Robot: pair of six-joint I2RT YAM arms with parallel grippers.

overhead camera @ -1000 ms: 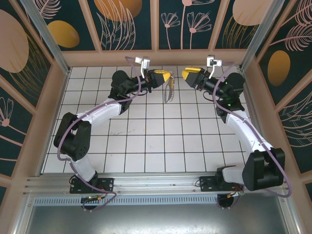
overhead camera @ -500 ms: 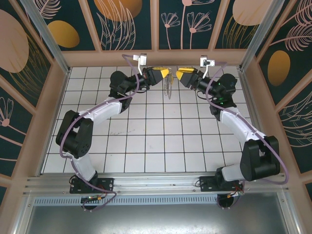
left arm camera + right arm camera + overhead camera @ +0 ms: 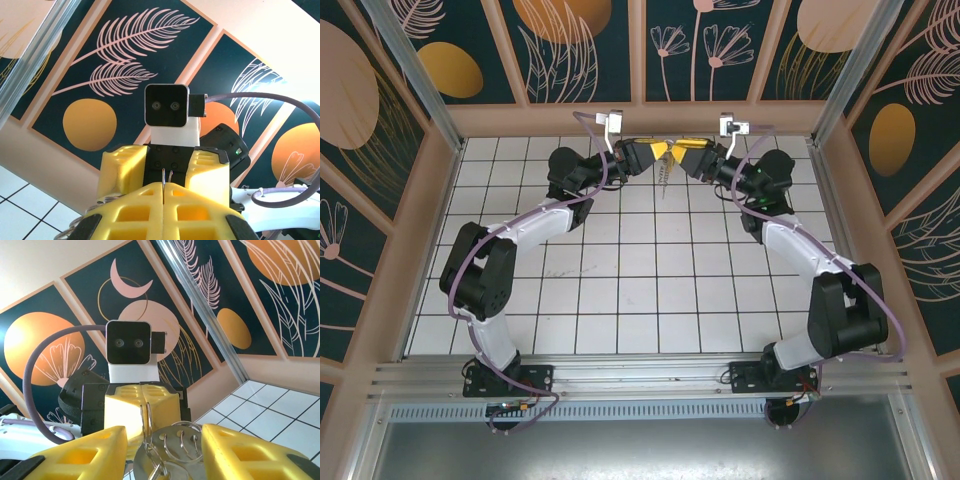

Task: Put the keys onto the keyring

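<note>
The right gripper, fingers apart, has closed in from the right around the keyring that the left gripper clamps at far centre, so a handover looks near.

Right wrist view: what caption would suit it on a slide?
The keyring hangs from the left end effector, inside the open right end effector.

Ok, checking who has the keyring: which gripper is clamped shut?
The left gripper: its yellow fingers press together on the keyring wire, while the right gripper has its fingers standing apart on either side of it.
</note>
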